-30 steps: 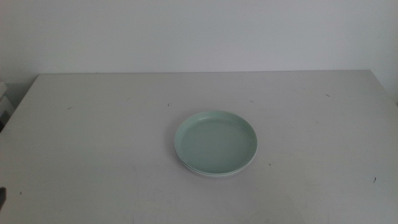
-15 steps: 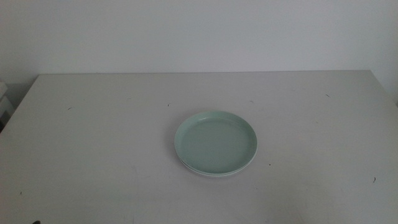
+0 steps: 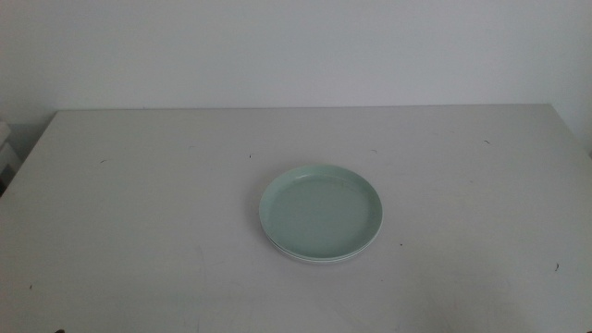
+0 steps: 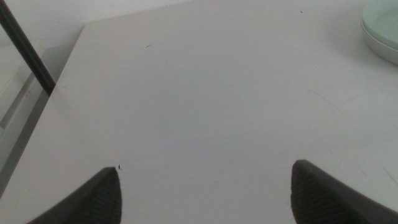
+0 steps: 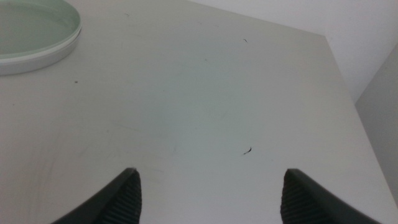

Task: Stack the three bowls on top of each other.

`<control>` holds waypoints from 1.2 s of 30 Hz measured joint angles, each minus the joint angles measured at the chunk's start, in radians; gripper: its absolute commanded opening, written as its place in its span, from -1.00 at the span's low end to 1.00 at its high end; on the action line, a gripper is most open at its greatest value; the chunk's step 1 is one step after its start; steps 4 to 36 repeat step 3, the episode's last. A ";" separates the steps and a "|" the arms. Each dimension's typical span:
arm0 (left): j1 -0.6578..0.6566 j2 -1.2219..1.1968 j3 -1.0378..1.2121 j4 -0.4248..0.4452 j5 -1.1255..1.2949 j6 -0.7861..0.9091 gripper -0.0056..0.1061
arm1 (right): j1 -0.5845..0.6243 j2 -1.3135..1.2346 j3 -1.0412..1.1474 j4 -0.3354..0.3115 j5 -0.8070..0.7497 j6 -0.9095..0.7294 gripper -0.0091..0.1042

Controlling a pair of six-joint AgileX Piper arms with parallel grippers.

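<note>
The pale mint green bowl (image 3: 321,211) sits on top of a stack in the middle of the table. Under it a white bowl's rim (image 3: 314,256) peeks out along the near side. The grey-blue bowl is hidden. The stack also shows in the left wrist view (image 4: 382,31) and in the right wrist view (image 5: 31,28), far from both grippers. My left gripper (image 4: 205,193) is open and empty over bare table near the left side. My right gripper (image 5: 208,196) is open and empty over bare table near the right side. Hardly anything of the arms shows in the middle view.
The white table (image 3: 139,185) has a few small dark specks (image 5: 247,150). Its left edge (image 4: 62,81) has a dark pole (image 4: 25,50) beyond it. Its right edge (image 5: 348,93) borders a white wall.
A dark gripper tip at the middle view's bottom left edge one second ago has moved almost out of view. The bowls have not moved.
</note>
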 measured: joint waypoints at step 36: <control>0.003 0.000 0.000 -0.004 0.000 0.000 0.99 | 0.000 0.000 0.001 0.000 -0.003 0.000 0.17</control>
